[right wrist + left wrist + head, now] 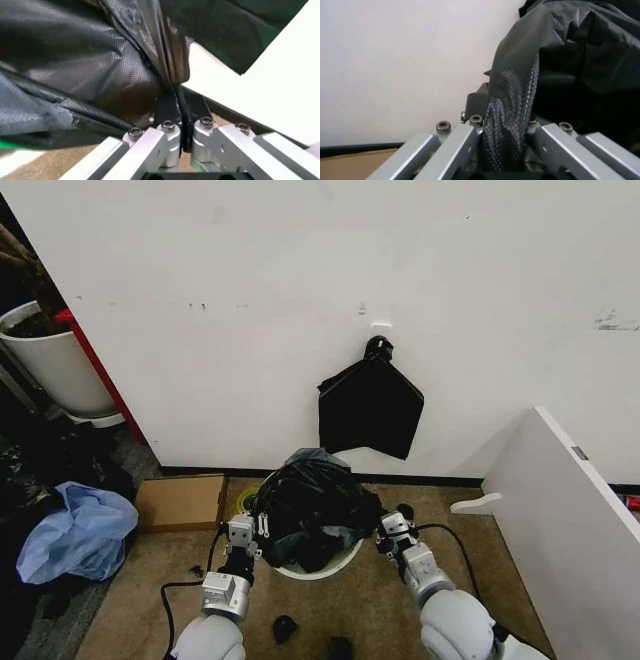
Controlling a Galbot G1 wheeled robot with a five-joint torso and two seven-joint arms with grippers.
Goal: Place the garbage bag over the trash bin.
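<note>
Film of the garbage bag (510,112) runs straight between my left tool's (241,532) jaws, pinched tight; right tool (392,530) likewise clamped on a fold of bag at the opposite side. Bag sits bunched on top of the trash bin (330,568), bin on the carpet btwn both tools, white rim showing at front only. Key relation: bin mouth lies directly below the bag, bag edges held level w/ rim on both sides, arms equally near. Judgement: hem must go outward and down over rim; not yet seated.
</note>
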